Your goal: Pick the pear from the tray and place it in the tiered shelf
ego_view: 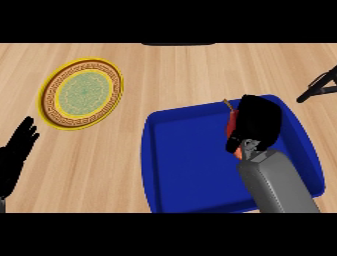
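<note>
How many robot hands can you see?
2. The right hand is over the blue tray, curled round the reddish pear and mostly hiding it. The left hand rests open at the left edge, below the yellow plate.

The bench (171, 75) looks like pale wood with fine grain, matt; under the right hand (258, 125), matt black, the blue tray (193, 165) looks like smooth plastic; left of that hand, the plate (81, 94) shows a glossy, gold-patterned rim; the forearm (278, 182) is smooth grey.
</note>
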